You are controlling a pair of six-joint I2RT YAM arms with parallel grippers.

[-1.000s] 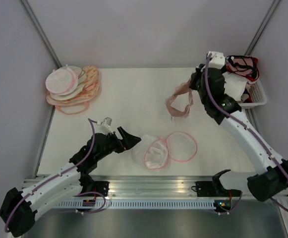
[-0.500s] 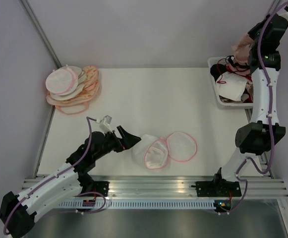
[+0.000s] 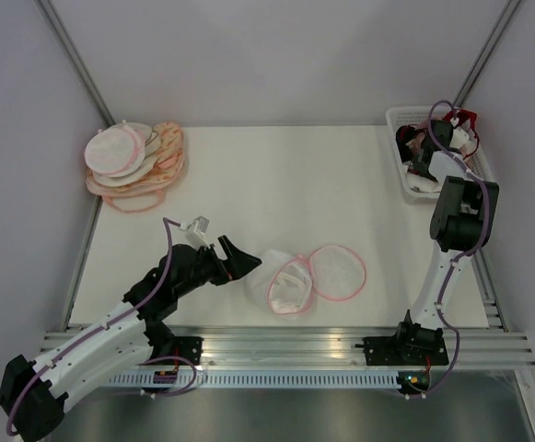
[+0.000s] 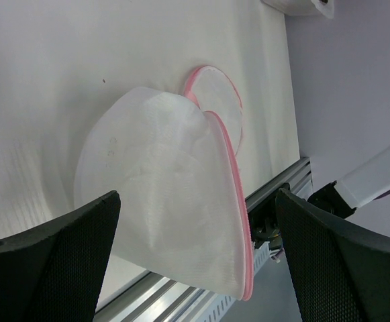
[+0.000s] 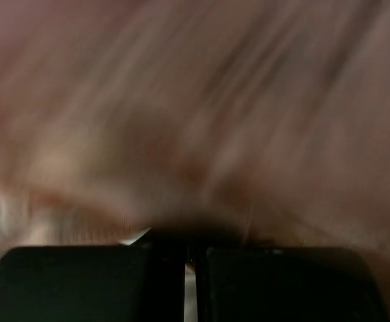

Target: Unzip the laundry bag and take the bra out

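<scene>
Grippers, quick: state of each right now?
Left gripper: open, empty, beside round white mesh laundry bag.
Right gripper: shut on soft pale pink bra.

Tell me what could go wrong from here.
1. The right claw is shut on the blurred pink bra at the basket of strappy garments; straps could tangle or cling on release.
2. The open laundry bag lies near the table edge, facing the open left claw; a nudge might push it off.

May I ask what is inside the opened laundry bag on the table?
In the laundry bag, the flat half shows only bare white mesh; the tilted domed half hides part of its own hollow.
</scene>
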